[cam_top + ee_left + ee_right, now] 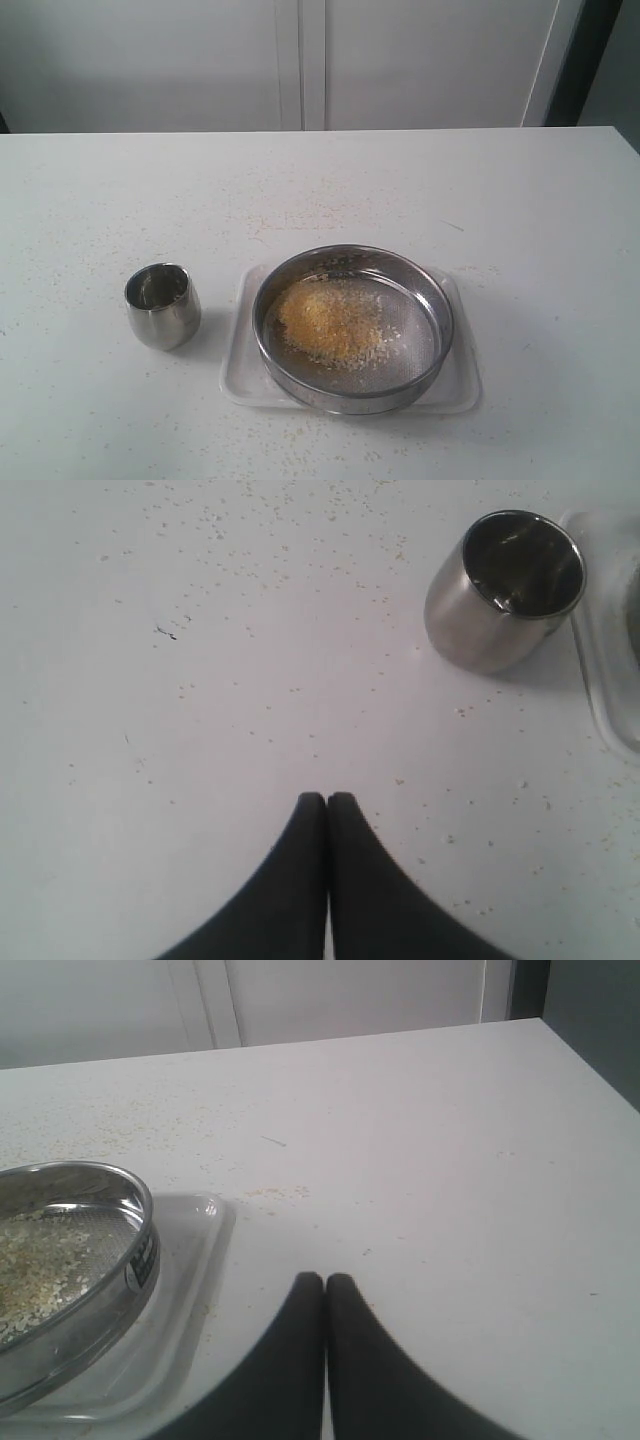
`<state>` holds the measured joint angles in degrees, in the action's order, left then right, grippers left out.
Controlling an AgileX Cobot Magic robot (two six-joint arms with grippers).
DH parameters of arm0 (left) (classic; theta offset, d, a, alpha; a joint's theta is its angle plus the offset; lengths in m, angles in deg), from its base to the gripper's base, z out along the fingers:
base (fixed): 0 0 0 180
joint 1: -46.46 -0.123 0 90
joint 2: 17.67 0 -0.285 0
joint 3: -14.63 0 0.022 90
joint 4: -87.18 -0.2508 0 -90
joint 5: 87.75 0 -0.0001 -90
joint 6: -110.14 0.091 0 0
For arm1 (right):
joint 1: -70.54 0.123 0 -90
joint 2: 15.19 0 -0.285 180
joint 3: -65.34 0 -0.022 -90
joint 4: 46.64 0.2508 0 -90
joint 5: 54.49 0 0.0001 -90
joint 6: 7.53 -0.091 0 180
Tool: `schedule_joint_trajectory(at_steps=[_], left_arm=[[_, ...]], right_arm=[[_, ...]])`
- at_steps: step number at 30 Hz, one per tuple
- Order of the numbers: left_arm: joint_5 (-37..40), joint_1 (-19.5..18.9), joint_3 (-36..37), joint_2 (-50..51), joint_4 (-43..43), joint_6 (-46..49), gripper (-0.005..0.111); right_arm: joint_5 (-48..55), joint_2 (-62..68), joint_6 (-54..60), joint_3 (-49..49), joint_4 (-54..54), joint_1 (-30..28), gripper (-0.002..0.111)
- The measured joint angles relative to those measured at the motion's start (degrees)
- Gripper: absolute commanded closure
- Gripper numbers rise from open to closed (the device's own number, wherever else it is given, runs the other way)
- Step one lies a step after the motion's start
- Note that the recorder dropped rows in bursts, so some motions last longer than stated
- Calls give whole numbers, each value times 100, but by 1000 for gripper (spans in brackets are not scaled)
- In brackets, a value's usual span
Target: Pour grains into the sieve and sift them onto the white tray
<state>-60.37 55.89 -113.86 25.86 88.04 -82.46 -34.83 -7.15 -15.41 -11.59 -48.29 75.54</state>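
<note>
Exterior view. The sieve (350,400) sits upright inside the white tray (462,385), its steel ring almost filling the tray, whose rim shows at the sides and corners. The grains (325,322) lie on the sieve's mesh. The yellow-orange granules form a low heap on the side of the mesh nearer the cup. The whitish grains are spread thinly from the heap toward the middle and the opposite side. A small steel cup (162,305) stands upright to the left of the sieve, just off the tray's edge and not touching it. Loose specks are scattered over the white table (520,200) around the sieve, most thickly behind it. White cabinet doors (420,60) rise behind the table on the sieve's far side.

Left wrist view. The left gripper (327,798) hangs over bare table with its two dark fingers pressed tip to tip and nothing between them. It is farther from the sieve than the cup, which stands between it and the tray's corner. The cup's mouth shows bare polished steel inside.

Right wrist view. The right gripper (324,1280) is likewise closed, fingertips together and clasping nothing. It hangs over the table on the side of the sieve away from the cup, near the tray's edge but clear of it. The sieve's wall is bare steel with dark reflections.
</note>
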Motion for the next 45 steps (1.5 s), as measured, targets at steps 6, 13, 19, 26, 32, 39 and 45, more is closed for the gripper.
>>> schedule_joint_trajectory(at_steps=[6, 13, 19, 26, 32, 39, 45], left_arm=[[-11, 0, 0, 0, 11, -14, 107], [-11, 0, 0, 0, 11, -14, 107], [-11, 0, 0, 0, 11, -14, 107], [-11, 0, 0, 0, 11, -14, 107], [-11, 0, 0, 0, 11, -14, 107], [-11, 0, 0, 0, 11, -14, 107], [-11, 0, 0, 0, 11, -14, 107]], right_arm=[[0, 0, 0, 0, 0, 0, 108], [0, 0, 0, 0, 0, 0, 108], [0, 0, 0, 0, 0, 0, 108], [0, 0, 0, 0, 0, 0, 108], [0, 0, 0, 0, 0, 0, 108], [-605, 0, 0, 0, 0, 0, 108], [-2036, 0, 0, 0, -50, 0, 108]])
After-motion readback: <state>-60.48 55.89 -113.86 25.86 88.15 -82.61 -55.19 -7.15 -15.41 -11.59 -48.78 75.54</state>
